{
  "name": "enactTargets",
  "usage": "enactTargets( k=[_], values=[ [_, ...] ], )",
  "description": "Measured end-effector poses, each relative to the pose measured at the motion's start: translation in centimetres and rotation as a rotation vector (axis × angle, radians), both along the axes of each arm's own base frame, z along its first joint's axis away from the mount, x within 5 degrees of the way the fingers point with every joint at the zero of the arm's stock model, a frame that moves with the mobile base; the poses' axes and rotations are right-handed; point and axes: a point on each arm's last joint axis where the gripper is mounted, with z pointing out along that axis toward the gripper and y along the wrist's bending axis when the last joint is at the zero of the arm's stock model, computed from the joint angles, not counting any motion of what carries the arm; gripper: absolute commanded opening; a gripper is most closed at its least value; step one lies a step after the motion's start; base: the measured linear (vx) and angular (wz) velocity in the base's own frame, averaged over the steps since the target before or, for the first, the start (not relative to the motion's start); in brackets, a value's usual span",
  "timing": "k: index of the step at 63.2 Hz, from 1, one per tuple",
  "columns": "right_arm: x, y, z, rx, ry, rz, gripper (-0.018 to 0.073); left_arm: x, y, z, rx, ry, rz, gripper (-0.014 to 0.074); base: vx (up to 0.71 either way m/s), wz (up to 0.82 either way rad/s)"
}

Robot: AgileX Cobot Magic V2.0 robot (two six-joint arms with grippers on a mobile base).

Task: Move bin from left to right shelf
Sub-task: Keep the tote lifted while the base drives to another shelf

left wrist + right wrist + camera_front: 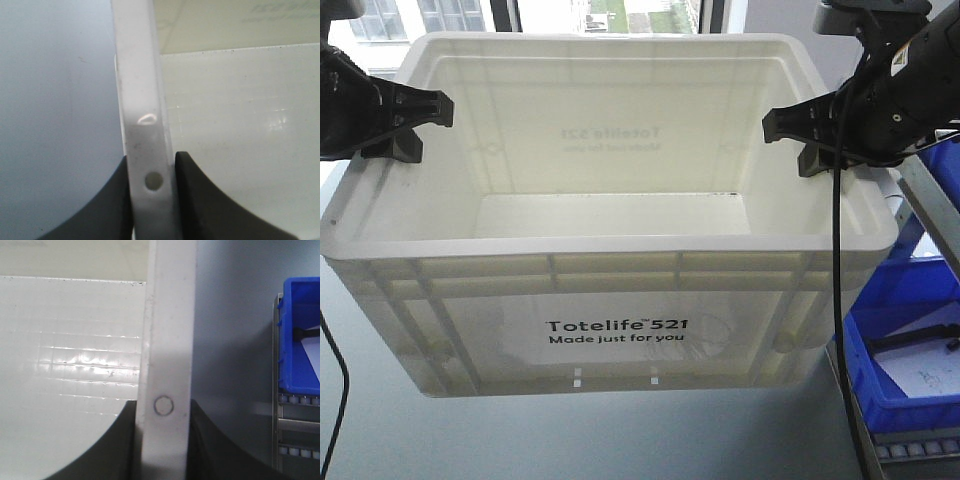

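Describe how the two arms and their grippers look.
Both are matt black. The left gripper and right gripper end in flat, blocky jaws whose inner edges curve outward in the wrist views. The right arm bears a small pale label, and a black cable runs down beside it.

White ribbed-rim bin (610, 330), empty, upright, open-topped, "Totelife 521" printed in front

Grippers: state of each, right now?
Left gripper: closed on the bin, left rim.
Right gripper: closed on the bin, right rim.
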Motion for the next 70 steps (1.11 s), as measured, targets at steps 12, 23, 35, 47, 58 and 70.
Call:
enactTargets(
  k=[12,23,35,47,58,70],
  values=[
    [0.01,0.0,0.0,0.0,-0.001,0.0,0.0061,0.0,0.0,0.0,0.0,0.0,0.0,0.0111,0.28,0.2],
    [0.01,0.0,0.0,0.0,-0.001,0.0,0.0061,0.01,0.0,0.0,0.0,-0.001,0.0,0.0111,0.26,0.21],
    [0.02,0.0,0.01,0.0,-0.002,0.0,0.0061,0.01,0.0,0.01,0.0,-0.001,0.0,0.0111,0.23,0.26],
    [0.02,0.0,0.01,0.0,-0.003,0.0,0.0061,0.01,0.0,0.01,0.0,-0.001,0.0,0.0111,0.19,0.32],
    [0.02,0.0,0.01,0.0,-0.003,0.0,0.0061,0.01,0.0,0.01,0.0,-0.001,0.0,0.0111,0.14,0.36],
    [0.02,0.0,0.01,0.0,-0.002,0.0,0.0061,0.01,0.0,0.01,0.0,-0.001,0.0,0.0111,0.11,0.39]
  ],
)
